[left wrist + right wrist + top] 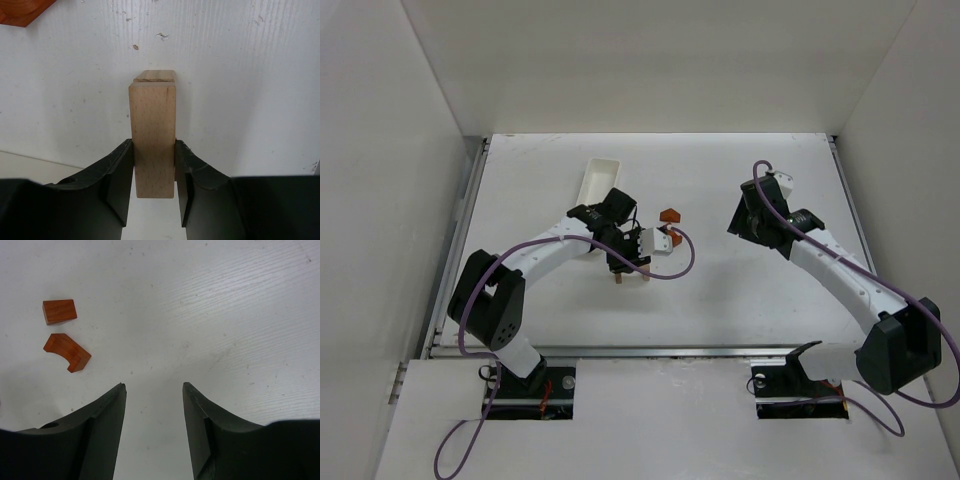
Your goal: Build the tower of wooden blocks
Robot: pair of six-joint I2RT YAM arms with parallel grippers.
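Left fingers (119, 172) gripping tan block (152, 130), second tan block (154, 76) just behind; right fingers (107, 415) hanging released above tabletop (225, 315) near orange-red pieces (67, 352).

A long white tray (588, 175) lies on the white table (740, 300) at about 11 o'clock from the table's middle, slanted so that its far end points toward 1 o'clock; plain white walls close the table in at 9 o'clock (390, 200), 12 o'clock (660, 60) and 3 o'clock (910, 150); a metal rail (650, 351) runs along the 6 o'clock edge; seen close, the table shows fine streaks and small dark specks.
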